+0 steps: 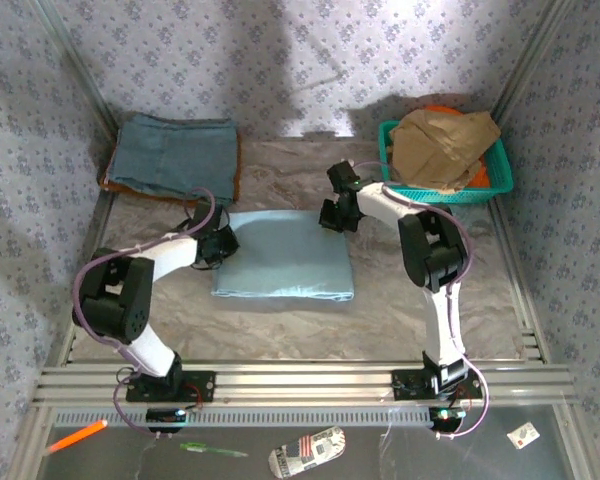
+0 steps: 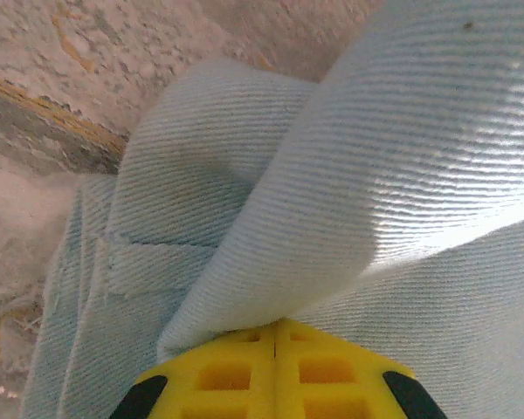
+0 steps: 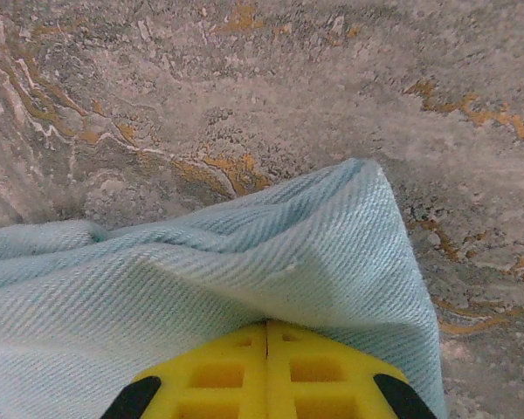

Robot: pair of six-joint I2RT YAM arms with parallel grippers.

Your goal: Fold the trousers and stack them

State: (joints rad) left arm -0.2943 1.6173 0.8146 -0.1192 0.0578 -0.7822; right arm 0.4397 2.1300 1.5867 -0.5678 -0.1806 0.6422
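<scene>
Item one, nearest my arm bases: trousers [image 1: 285, 258], folded into a flat pale-blue rectangle in the middle of the table [image 1: 430, 290]. Item two: I hold its far left corner with the left gripper [image 1: 220, 243] and its far right corner with the right gripper [image 1: 332, 215], each with its yellow fingers [image 2: 227, 375] pressed together on a pinch of cloth. Item three, farthest: folded slate-blue denim [image 1: 175, 150] at back left, and a green basket [image 1: 500, 182] with a tan garment [image 1: 445, 140] at back right.

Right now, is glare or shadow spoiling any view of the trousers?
Left wrist: a bright sheen washes out a fold of the trousers at right. Right wrist: even light, weave sharp. Top external: shadows on the back wall, trousers evenly lit.
</scene>
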